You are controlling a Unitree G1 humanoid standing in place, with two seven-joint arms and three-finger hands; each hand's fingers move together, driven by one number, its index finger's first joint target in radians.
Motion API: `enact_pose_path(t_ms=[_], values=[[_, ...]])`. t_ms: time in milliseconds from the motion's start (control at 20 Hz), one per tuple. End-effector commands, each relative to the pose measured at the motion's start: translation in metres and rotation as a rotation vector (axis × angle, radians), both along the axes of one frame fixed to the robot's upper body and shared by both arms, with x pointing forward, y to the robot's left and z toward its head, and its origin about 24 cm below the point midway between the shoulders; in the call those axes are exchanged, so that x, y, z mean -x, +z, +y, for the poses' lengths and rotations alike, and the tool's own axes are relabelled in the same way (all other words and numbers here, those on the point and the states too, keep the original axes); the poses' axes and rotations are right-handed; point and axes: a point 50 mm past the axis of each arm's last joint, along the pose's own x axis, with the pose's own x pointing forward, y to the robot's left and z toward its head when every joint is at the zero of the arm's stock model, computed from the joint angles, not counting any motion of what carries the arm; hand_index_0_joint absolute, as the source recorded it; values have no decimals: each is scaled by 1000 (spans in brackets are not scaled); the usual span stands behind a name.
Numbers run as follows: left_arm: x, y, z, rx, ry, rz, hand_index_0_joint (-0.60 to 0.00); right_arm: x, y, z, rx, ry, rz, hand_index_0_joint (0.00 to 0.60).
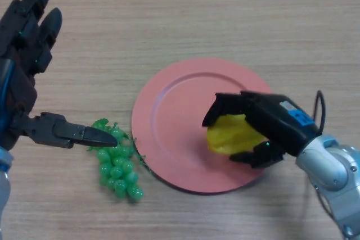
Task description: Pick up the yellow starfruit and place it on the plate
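Note:
The yellow starfruit [229, 134] is over the right part of the pink plate [174, 116], and my right hand [264, 119] is shut on it, fingers curled above it and thumb below. I cannot tell whether the fruit rests on the plate or hangs just above it. My left hand [28, 54] is open at the left edge, its fingers pointing up and its thumb reaching right toward the grapes.
A bunch of green grapes [117, 161] lies on the wooden table just left of the plate's lower rim, touching it. The left hand's thumb tip sits at the top of the bunch.

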Motion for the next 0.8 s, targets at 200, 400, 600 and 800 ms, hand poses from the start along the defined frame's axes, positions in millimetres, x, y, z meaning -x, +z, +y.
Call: enact_pose_path(t_ms=[200,400,600,800], values=[[12,31,8,-47,39,-181,0,-2,33,5,-168,-1,-98,200],[16,41,5,-77,24,-221,0,-1,56,14,-259,11,-171,0],[13,35,2,-67,20,-207,0,10,81,-3,-343,-29,-253,0],[10,37,2,-55,28,-203,0,39,103,-10,-572,-11,-48,0]])
